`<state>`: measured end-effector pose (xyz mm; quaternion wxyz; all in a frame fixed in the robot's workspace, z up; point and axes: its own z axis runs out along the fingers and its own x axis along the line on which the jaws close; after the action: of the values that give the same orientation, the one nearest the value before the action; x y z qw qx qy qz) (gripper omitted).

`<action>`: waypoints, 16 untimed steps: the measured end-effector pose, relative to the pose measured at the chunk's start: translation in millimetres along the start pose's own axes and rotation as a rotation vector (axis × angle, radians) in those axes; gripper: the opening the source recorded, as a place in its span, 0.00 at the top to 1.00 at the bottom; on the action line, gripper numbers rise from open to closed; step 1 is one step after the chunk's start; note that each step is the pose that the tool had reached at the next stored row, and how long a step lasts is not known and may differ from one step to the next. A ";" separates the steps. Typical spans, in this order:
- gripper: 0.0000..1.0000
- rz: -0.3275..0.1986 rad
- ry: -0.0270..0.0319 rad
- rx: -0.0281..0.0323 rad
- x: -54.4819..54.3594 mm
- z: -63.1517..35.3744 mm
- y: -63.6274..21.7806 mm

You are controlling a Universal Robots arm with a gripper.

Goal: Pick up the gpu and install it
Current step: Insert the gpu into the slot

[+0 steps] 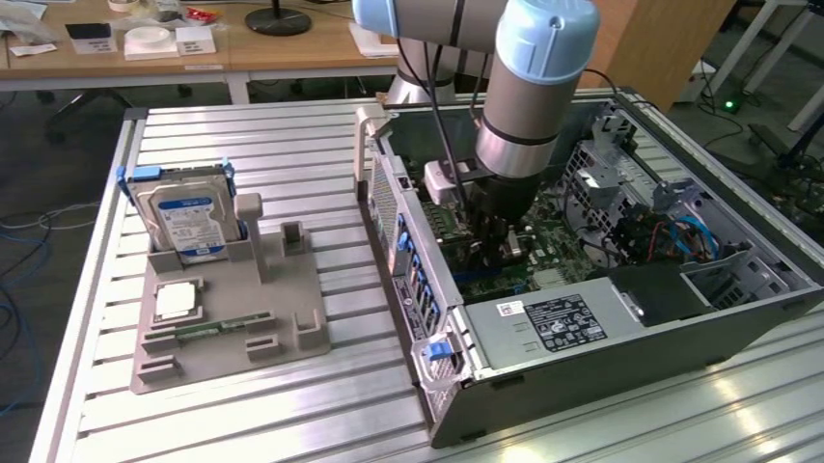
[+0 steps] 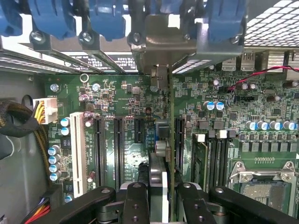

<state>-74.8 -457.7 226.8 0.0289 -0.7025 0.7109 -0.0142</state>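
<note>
Wooden desks (image 1: 180, 53) behind; cables (image 1: 26, 227) on dark floor (image 1: 58, 145).

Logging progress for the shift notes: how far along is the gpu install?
Pickup looks done: the gripper is down inside the computer case, jaws shut on the gpu, held edge-on over the motherboard. In hand: lining the card up along the slots. Left: whether it is fully seated cannot be told, and the jaws have not let go.

nothing legible tbh, hard drive (image 1: 188, 220) blue label and PSU (image 1: 563, 322) sticker print too small to read
</note>
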 end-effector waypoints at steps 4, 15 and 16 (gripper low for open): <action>0.72 0.000 0.0008 -0.0001 0.2 1.1 0.1; 0.72 0.000 -0.0006 0.0003 0.1 3.8 0.1; 0.72 0.000 -0.0004 0.0002 0.1 3.6 0.1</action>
<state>-74.7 -457.7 223.2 0.0290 -0.7025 0.7109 -0.0141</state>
